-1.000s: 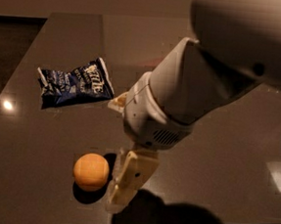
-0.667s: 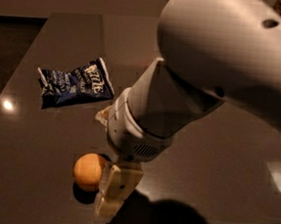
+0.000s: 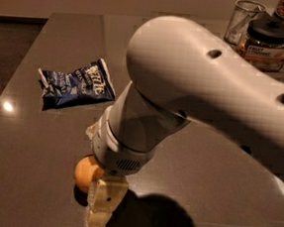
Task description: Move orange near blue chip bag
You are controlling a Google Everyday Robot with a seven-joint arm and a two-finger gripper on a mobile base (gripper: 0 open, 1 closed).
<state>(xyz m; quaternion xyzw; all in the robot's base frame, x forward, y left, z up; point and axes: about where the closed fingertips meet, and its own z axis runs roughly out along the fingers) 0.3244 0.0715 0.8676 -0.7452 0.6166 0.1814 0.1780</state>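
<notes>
The gripper (image 3: 100, 194) hangs low over the dark table (image 3: 35, 146), at the near edge, under the big white arm (image 3: 203, 91). The wrist covers much of it, so I cannot tell if it is open or already closed on the fruit. The orange (image 3: 86, 173) lies directly against the gripper, on its left side as the camera sees it, and part of the fruit is hidden behind the wrist. It rests on the table, or very close to it.

The orange is round, so it has no long axis and points nowhere; I judge that any grasp direction suits it equally.

The blue chip bag (image 3: 77, 85) lies well apart from the gripper, farther from the camera and a little more to the left. It is flat on the table. Its long axis runs almost left to right in the picture, with the right end turned slightly away from the gripper. The coming move must therefore carry the orange away and leftward, toward the near long side of the bag. There is only one arm, so no choice arises.
</notes>
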